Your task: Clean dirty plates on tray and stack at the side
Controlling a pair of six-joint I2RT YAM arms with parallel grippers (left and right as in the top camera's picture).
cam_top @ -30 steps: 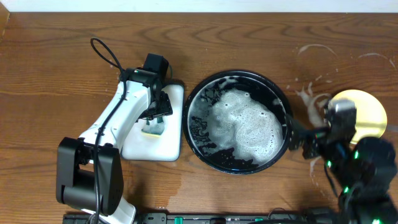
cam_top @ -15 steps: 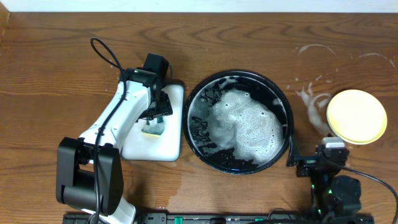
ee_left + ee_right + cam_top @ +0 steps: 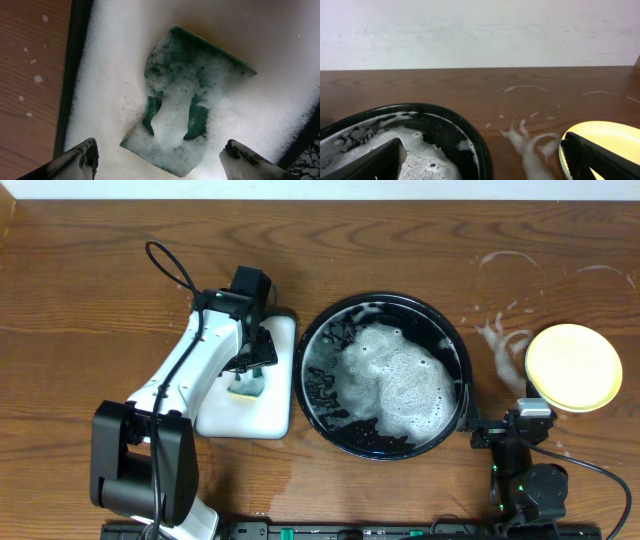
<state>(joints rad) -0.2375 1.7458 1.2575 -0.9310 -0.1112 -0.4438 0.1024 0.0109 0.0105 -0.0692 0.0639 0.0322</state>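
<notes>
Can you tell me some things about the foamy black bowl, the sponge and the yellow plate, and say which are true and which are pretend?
1. The green sponge lies foamy in the white rectangular dish. True.
2. The left gripper is squeezing the sponge. False: its jaws stand open over it.
3. The pale yellow round plate sits inside the large round black basin. False: it lies on the wooden table, to the right of the basin.
4. The basin holds white foam. True.
5. The right gripper holds a plate. False: it is open and empty.
</notes>
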